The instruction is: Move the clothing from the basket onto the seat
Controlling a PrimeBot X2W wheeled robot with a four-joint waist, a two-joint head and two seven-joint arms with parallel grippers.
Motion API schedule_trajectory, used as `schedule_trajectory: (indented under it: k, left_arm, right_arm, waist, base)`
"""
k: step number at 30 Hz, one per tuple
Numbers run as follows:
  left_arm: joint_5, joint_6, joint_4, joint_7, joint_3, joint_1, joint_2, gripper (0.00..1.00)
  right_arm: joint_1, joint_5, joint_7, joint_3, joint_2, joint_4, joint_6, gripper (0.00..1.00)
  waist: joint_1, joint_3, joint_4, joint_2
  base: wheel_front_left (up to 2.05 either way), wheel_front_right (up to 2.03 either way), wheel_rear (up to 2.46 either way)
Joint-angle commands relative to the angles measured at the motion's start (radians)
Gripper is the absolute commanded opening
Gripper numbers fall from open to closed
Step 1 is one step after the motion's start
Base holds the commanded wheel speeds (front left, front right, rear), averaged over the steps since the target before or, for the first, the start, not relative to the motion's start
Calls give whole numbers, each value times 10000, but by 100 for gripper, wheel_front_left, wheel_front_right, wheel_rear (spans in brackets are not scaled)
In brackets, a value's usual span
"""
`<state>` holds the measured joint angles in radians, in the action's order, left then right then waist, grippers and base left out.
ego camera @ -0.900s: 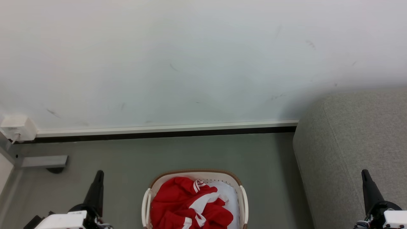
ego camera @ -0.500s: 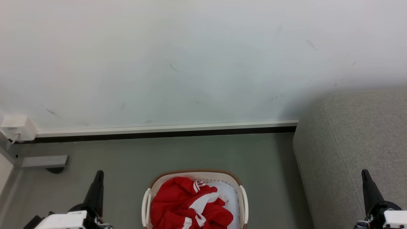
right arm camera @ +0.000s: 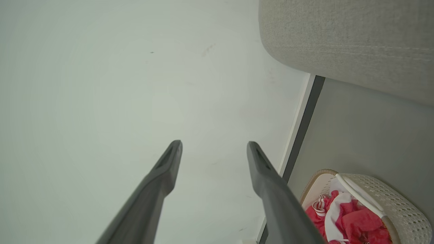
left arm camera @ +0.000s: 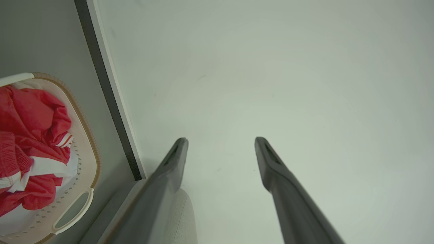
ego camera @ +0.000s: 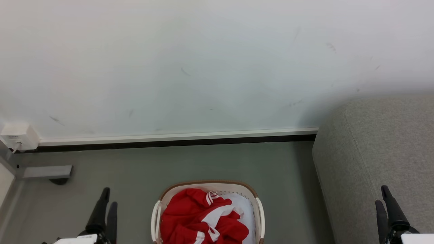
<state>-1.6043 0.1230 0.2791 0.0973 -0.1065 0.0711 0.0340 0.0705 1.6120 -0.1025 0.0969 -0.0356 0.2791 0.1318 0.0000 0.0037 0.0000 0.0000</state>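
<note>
Both arms are low and wide, one on either side of the job. The left pincer has its two dark fingers spread with nothing between them, tips aimed at the wall ahead. The right pincer is the same, fingers apart and empty. The seat rises just beyond it and out to its right.

Between the pair, well apart from either, sits the basket on the floor. It is off to the right of the left pincer, off to the left of the right one, and lower than both. The clothing is heaped inside, red with white trim. It is bunched toward the left pincer's side, and the white lining shows on the side nearer the right pincer.

Nothing is lifted yet, so I'd say this is the very start. Why spread? My guess is that parted fingers are ready to drop straight onto that heap. With the basket so near the seat, the carry should be short, and the right pincer is the one closer to the landing spot. The heap looks soft and crumpled, so a pinch on a raised fold ought to take it. A trailing sleeve could catch the rim, though.
</note>
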Motion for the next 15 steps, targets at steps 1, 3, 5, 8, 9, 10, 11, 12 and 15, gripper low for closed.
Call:
schedule_trajectory:
  k: [1, 3, 5, 8, 9, 10, 11, 12, 15]
  left_arm:
    - [80, 28, -253, -145, 24, 227, 59, 100]
    - [171, 30, -315, -247, 31, 252, 63, 100]
    - [316, 32, -394, -343, 32, 279, 67, 100]
    - [671, 35, -534, -483, 26, 320, 73, 100]
    - [833, 36, -587, -529, 35, 331, 75, 100]
    - [1001, 37, -638, -576, 49, 340, 76, 100]
    - [1176, 38, -684, -620, 67, 345, 78, 100]
    - [1361, 38, -725, -665, 83, 347, 80, 100]
    - [1905, 41, -800, -800, 83, 338, 86, 100]
  right_arm:
    - [221, -6, 121, -133, -87, -271, -1, 100]
    - [243, -27, 211, -236, -90, -354, -1, 100]
    - [264, -85, 303, -338, -103, -440, -2, 100]
    - [316, -251, 469, -521, -158, -587, -2, 100]
    - [340, -315, 527, -587, -181, -635, -2, 100]
    - [362, -386, 584, -655, -207, -676, -2, 100]
    - [385, -471, 642, -727, -240, -709, -3, 100]
    - [412, -575, 696, -804, -280, -738, -3, 100]
    - [482, -934, 843, -1008, -367, -799, -3, 100]
  waist:
    - [0, 2, 2, 0]
    - [0, 2, 2, 0]
    - [0, 1, 1, 0]
    - [0, 0, -2, 0]
    - [0, 0, -4, 0]
    - [0, 0, -7, 0]
    - [0, -1, -9, 0]
    - [0, -1, -12, 0]
    - [0, -4, -21, 0]
  base:
    - [0, 0, 0]
    - [0, 0, 0]
    - [0, 0, 0]
    - [0, 0, 0]
    - [0, 0, 0]
    - [0, 0, 0]
    - [0, 0, 0]
    - [0, 0, 0]
    - [0, 0, 0]
